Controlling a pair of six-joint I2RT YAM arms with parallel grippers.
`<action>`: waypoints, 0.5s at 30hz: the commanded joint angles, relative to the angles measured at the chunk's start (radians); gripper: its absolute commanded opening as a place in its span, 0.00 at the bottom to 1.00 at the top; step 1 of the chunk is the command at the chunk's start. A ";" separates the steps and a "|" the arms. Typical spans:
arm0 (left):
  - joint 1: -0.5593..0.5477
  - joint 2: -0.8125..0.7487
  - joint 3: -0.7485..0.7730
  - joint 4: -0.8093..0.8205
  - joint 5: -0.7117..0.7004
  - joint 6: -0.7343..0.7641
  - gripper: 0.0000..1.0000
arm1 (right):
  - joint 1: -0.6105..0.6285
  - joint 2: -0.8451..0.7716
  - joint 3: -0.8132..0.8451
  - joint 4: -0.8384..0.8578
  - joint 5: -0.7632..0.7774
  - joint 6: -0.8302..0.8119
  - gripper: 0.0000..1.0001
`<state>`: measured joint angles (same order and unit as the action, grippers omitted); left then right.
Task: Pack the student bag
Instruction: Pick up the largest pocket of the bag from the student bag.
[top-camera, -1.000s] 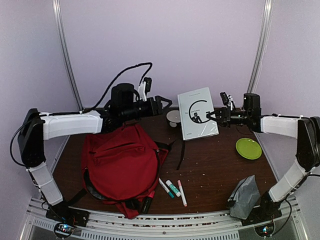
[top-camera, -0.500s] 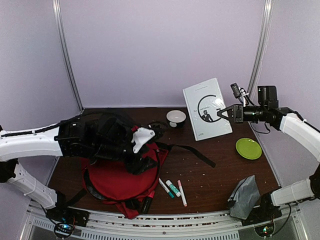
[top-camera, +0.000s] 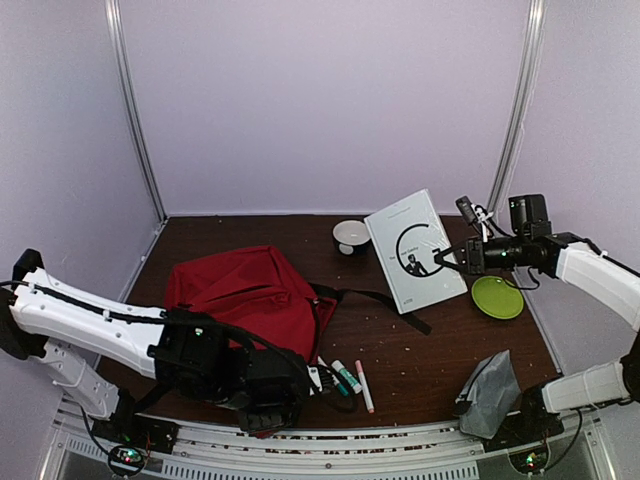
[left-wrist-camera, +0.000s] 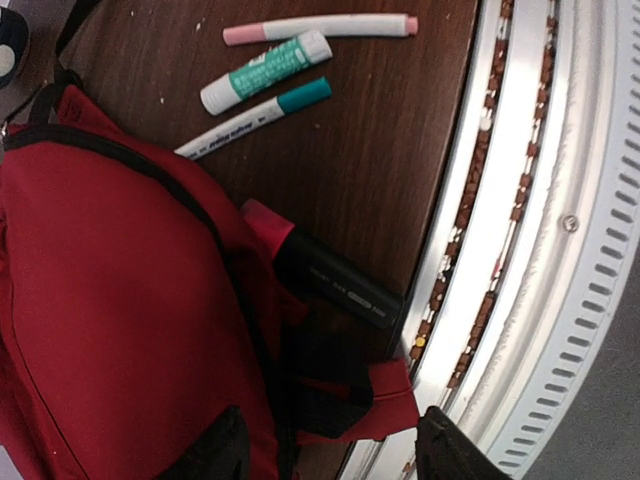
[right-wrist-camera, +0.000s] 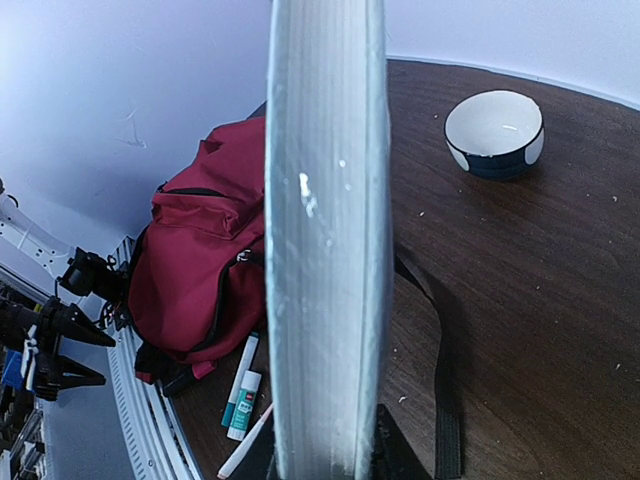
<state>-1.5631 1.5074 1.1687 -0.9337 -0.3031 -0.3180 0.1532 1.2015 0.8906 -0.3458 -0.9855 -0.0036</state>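
Left gripper (left-wrist-camera: 335, 455) hung low over the near edge of the table (top-camera: 430, 350), its fingers apart, with nothing clamped; below the gap lay the near corner of the student bag (top-camera: 250, 300) and a black strap loop. The bag itself lay flat on the left half of the table, red fabric up, one black strap trailing off to the right across the wood. A black pen-like thing with a red cap (left-wrist-camera: 335, 280) rested against the bag's near edge, close to the metal rail. Just right of the bag lay three items side by side: a teal-capped marker (left-wrist-camera: 255, 117), a green glue stick (left-wrist-camera: 265, 72) and a pink marker (left-wrist-camera: 320, 26). Right gripper (top-camera: 447, 262) was closed on one edge of a white book (top-camera: 415, 250), which it held up tilted, cover toward the overhead camera, between a small bowl (top-camera: 351, 236) at the far side and a green plate (top-camera: 497, 297). Could not tell whether the book's lower corner touched the table. A grey pouch (top-camera: 488, 383) stood at the near right corner.
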 joint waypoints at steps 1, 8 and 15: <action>-0.006 0.070 0.017 -0.072 -0.095 -0.075 0.59 | 0.008 -0.050 0.020 0.119 -0.053 -0.018 0.04; -0.001 0.156 -0.031 -0.108 -0.132 -0.101 0.58 | 0.008 -0.054 0.005 0.119 -0.032 -0.022 0.04; 0.043 0.145 -0.050 -0.116 -0.184 -0.131 0.51 | 0.008 -0.061 -0.004 0.129 -0.054 -0.021 0.05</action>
<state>-1.5497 1.6688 1.1336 -1.0264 -0.4347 -0.4179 0.1532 1.1862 0.8845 -0.3233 -0.9863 -0.0093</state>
